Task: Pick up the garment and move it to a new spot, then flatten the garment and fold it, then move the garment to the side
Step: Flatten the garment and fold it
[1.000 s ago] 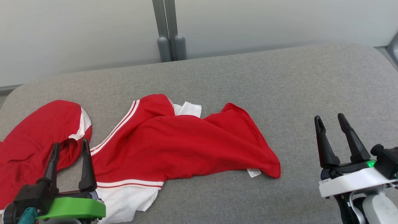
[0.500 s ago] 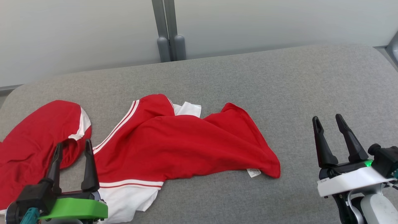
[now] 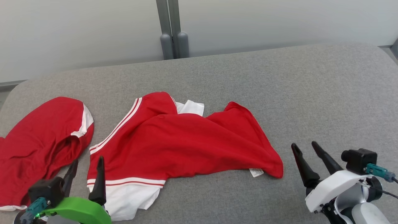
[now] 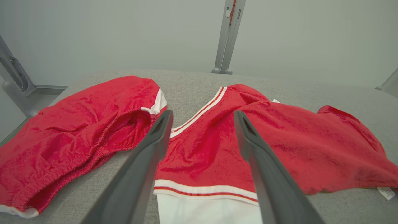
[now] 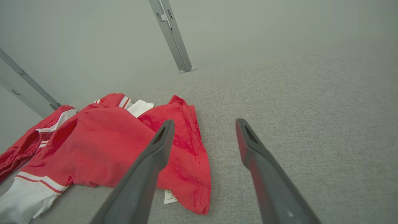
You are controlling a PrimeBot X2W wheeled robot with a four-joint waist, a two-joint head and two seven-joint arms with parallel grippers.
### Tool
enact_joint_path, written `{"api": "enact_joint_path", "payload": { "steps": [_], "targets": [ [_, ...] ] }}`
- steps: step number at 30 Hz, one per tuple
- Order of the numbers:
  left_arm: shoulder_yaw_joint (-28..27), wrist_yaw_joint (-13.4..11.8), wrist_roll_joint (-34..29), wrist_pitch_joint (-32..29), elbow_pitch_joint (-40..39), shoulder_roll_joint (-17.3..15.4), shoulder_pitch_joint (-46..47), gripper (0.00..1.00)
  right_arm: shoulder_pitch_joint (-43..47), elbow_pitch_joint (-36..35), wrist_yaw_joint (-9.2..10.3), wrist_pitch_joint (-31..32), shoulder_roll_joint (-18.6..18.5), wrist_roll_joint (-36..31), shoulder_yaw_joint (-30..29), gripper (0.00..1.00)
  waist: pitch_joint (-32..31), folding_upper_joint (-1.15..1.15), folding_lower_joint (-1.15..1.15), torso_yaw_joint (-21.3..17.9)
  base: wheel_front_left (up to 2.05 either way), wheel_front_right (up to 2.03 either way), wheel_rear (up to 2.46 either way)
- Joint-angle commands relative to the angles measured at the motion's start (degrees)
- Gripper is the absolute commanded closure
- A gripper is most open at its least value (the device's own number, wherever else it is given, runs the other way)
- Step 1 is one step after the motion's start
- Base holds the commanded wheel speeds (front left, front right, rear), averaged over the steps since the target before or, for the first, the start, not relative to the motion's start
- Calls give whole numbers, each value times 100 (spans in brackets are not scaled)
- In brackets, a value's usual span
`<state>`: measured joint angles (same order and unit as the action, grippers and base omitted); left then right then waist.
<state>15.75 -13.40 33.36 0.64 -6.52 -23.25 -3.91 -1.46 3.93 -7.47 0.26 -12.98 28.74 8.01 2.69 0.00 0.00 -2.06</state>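
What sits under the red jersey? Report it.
White fabric pokes out from under the red jersey at its far edge, on the grey padded surface. How far it runs underneath is covered.

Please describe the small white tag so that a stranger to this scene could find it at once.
On the grey pad lies a crumpled red shirt. Follow its near edge to the right corner, where the tag pokes out under the hem. It is far smaller than the shirt's other white parts.
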Motion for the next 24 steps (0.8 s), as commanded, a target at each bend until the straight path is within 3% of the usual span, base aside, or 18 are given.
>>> {"api": "enact_joint_path", "payload": {
  "steps": [1, 7, 13, 24],
  "targets": [
    [28, -36, 97, -204, -21, -110, -116, 0, 79, 89, -5, 186, -3, 69, 36, 0, 0, 0, 0, 12, 0, 0, 0],
    [109, -38, 326, -1033, -171, -405, -358, 0, 108, 419, -5, 785, 81, 196, 40, 0, 57, 0, 0, 81, 0, 0, 0],
    [276, 65, 691, -1766, -172, -545, -544, 0, -82, 601, -5, 948, 122, 281, 45, 0, 173, 0, 0, 142, 0, 0, 0],
    [425, 189, 950, -2166, 426, -462, -298, 0, -582, 1135, -4, 1265, 147, 576, 293, 0, 402, 0, 0, 170, 0, 0, 0]
  ]
}}
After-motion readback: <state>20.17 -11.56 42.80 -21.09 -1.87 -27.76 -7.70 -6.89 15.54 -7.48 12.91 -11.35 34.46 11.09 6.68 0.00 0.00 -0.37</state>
